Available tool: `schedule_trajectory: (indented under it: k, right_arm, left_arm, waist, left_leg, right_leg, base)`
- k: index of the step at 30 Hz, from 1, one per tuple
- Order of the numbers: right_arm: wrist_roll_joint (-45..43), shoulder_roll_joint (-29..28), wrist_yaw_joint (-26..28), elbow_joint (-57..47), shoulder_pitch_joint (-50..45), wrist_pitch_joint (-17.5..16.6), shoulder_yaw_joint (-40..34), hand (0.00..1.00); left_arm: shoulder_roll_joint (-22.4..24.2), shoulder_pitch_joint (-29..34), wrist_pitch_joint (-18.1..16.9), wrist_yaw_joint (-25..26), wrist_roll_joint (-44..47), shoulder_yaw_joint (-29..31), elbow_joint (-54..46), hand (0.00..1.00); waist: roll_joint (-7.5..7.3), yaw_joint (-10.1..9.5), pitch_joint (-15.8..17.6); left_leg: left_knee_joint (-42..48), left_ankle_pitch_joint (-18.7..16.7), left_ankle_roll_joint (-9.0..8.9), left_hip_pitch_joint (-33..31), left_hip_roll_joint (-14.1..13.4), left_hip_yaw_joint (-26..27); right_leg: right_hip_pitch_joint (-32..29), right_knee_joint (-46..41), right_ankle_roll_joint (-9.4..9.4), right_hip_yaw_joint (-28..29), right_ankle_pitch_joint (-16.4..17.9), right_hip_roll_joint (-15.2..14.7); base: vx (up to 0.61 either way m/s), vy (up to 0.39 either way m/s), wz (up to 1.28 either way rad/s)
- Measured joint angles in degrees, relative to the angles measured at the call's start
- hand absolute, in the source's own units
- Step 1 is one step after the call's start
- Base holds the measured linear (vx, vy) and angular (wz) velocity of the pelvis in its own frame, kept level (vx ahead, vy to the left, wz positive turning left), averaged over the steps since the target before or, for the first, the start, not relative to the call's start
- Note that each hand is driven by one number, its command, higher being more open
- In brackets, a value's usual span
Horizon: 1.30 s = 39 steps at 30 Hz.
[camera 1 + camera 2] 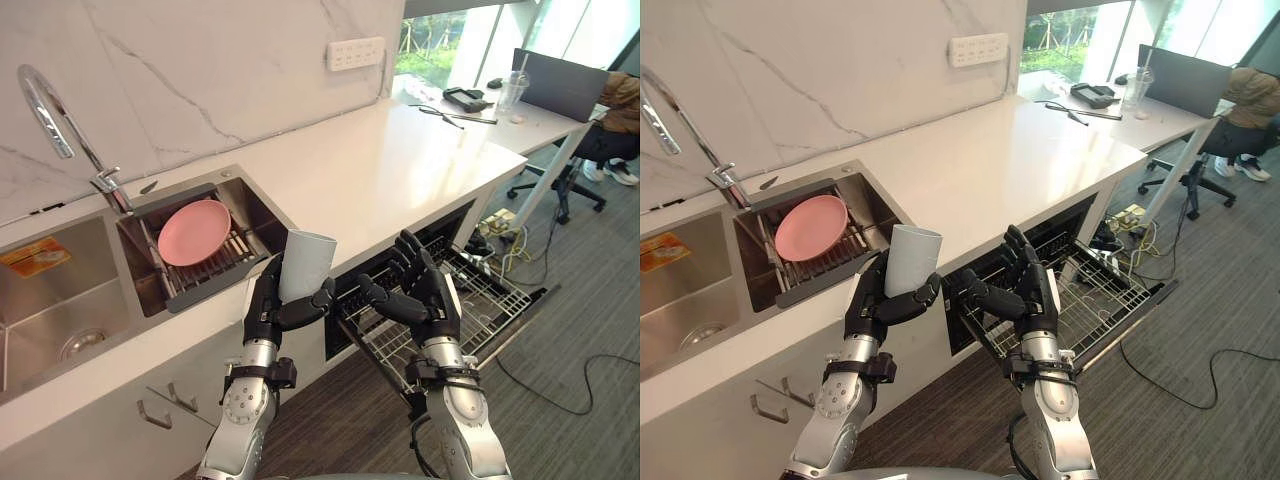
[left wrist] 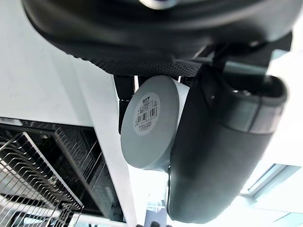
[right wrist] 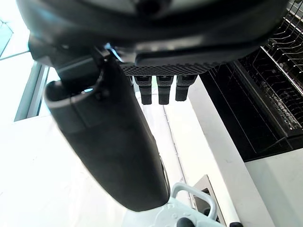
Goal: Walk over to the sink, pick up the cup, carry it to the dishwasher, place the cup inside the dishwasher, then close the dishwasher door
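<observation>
Before the white counter (image 1: pixel 400 170), over grey floor (image 1: pixel 570 300): left hand (image 1: pixel 266 316) fingers around cup (image 1: pixel 306 262), right hand (image 1: pixel 432 300) fingers loose.

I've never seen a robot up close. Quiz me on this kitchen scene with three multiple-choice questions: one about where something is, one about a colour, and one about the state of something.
1. Where is the cup?
A. lying on the floor
B. in the left hand
C. on the far desk

2. What colour is the plate in the sink?
A. pink
B. blue
C. green

3. How is the dishwasher?
A. shut
B. open, rack pushed in
C. open, rack pulled out

Answers:
1. B: the left hand's fingers curl round the cup.
2. A: the plate shows pink against the steel.
3. C: the wire rack juts out below the open right hand.
</observation>
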<state>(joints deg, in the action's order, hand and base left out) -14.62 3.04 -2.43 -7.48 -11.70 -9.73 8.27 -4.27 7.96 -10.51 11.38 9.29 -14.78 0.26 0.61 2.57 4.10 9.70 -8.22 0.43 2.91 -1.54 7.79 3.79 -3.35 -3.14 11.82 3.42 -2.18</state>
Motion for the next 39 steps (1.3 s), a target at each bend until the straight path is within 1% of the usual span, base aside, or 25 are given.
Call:
schedule_trajectory:
  k: [4,8,12,19,23,27,33,39]
  right_arm:
    - [-1.8,0.6,0.4,0.0,0.0,0.0,1.1,0.90]
    - [-2.3,1.1,1.5,0.0,0.0,0.0,1.9,0.90]
    - [-5.9,1.7,2.1,0.0,0.0,0.0,3.3,0.90]
    - [-11.1,1.7,2.4,0.0,0.0,0.0,4.1,0.90]
    - [-13.4,1.9,2.4,0.0,0.0,-0.1,4.7,0.90]
    - [-13.4,2.3,2.4,0.0,0.0,-0.1,5.3,0.90]
    - [-13.5,2.4,2.3,0.3,0.1,-0.6,5.7,0.90]
    - [-17.4,3.6,2.4,2.2,1.2,-0.6,6.7,0.90]
  left_arm:
    - [0.0,-1.0,0.2,0.0,-0.3,-0.2,0.4,0.30]
    - [0.0,-1.2,0.2,0.0,-0.3,-0.4,0.5,0.30]
    - [0.0,-2.8,0.2,-0.1,-0.2,-1.6,2.7,0.30]
    - [0.1,-5.7,0.3,-0.4,0.3,-7.2,2.7,0.30]
    - [0.2,-6.2,0.3,-0.4,0.3,-7.9,2.7,0.30]
    - [0.2,-6.2,0.3,-0.4,0.3,-8.3,2.7,0.30]
    - [0.1,-6.8,0.3,-0.3,0.4,-9.2,2.7,0.30]
    - [-2.0,-7.4,0.3,-0.4,0.8,-12.4,2.7,0.30]
  waist:
    - [-0.08,0.63,-0.1]
    - [-0.08,0.63,-0.6]
    - [-0.10,0.66,-0.7]
    - [-0.10,0.95,-0.8]
    - [-0.10,1.34,-1.0]
    - [-0.10,1.33,-2.3]
    - [-0.28,1.35,-2.7]
    - [-0.72,1.35,-3.0]
  left_leg:
    - [-0.1,0.1,0.10,0.0,0.0,1.1]
    - [-0.6,0.2,0.34,0.0,-0.1,1.8]
    - [-0.8,0.3,0.47,-0.2,0.0,2.5]
    - [-1.6,0.8,0.97,-0.5,0.5,2.3]
    - [-1.7,1.1,1.06,-0.5,0.7,2.2]
    - [-2.3,1.6,1.19,-0.8,0.9,1.8]
    - [-3.3,2.7,1.19,-0.8,1.2,0.8]
    - [-3.6,3.0,1.17,-0.9,1.1,0.5]
  right_leg:
    - [-0.3,0.8,-0.26,1.2,-0.9,0.0]
    - [-0.6,1.7,-0.36,2.0,-1.6,0.0]
    - [-0.7,2.5,-0.50,2.6,-2.2,-0.1]
    - [-1.1,2.8,-0.77,2.4,-2.4,-0.6]
    - [-1.1,2.8,-0.86,2.3,-2.4,-0.8]
    - [-1.5,2.7,-0.92,2.0,-2.4,-0.9]
    - [-1.5,2.6,-0.98,0.9,-2.5,-1.2]
    - [-1.6,2.7,-0.95,0.5,-2.5,-1.4]
  base:
    - [-0.03,0.013,-0.15]
    - [-0.01,-0.006,-0.11]
    - [-0.01,0.000,-0.07]
    - [0.00,-0.001,0.00]
    - [-0.01,-0.004,0.00]
    - [-0.03,-0.020,0.05]
    - [-0.04,-0.030,0.10]
    - [-0.01,-0.011,0.02]
